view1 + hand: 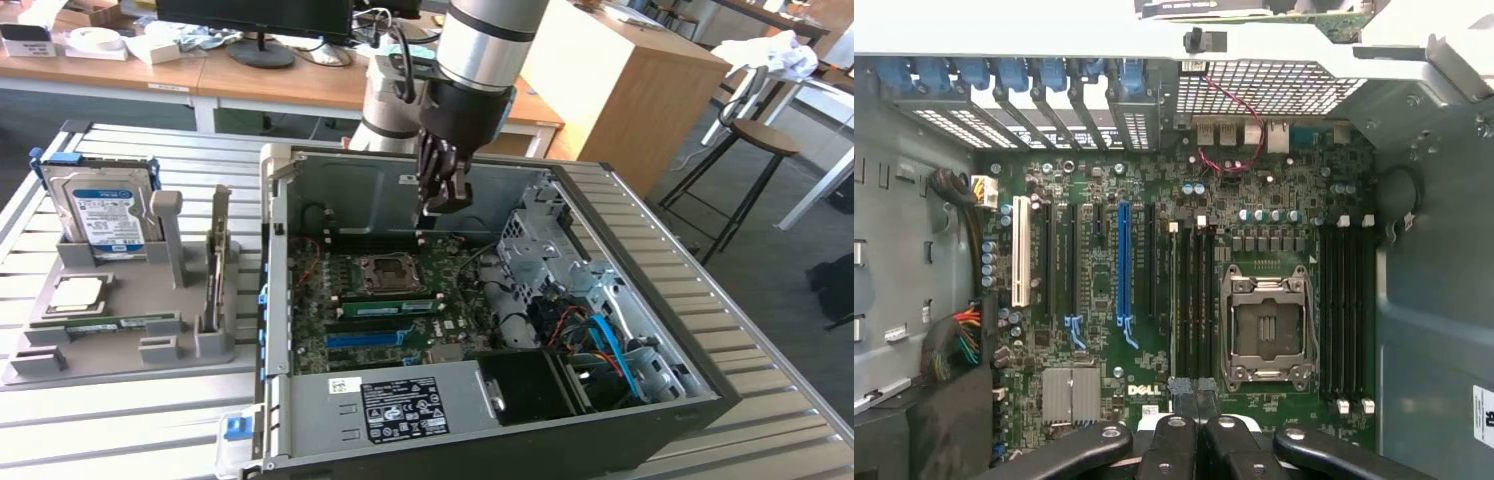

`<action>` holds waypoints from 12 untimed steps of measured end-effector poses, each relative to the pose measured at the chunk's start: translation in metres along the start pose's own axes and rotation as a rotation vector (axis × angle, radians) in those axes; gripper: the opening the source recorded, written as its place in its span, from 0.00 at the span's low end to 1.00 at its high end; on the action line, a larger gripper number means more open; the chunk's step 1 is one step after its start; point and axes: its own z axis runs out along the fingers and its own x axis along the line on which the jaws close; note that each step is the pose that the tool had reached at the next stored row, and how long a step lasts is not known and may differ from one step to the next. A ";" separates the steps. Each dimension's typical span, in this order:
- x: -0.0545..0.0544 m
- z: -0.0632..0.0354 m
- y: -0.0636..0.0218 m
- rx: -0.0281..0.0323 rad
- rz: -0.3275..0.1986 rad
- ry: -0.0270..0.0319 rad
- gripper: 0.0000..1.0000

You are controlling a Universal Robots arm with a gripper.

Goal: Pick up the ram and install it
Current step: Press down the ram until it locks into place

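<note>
Ram (387, 305) upright on motherboard (310, 335), below raised claw (447, 200), claw pressed together, empty

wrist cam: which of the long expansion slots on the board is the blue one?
The blue slot, between black slots on either side; the white slot sits at the far end of the row.

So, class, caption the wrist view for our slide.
Robot hand hovering above green Dell motherboard with empty silver processor socket and long blue slot.
</note>
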 end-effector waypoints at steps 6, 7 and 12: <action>0.000 -0.0001 -0.0028 0.0000 0.000 0.0000 0.10; 0.000 -0.0001 -0.0029 0.0000 0.000 0.0001 0.10; 0.000 -0.0001 -0.0029 0.0000 0.000 0.0000 0.10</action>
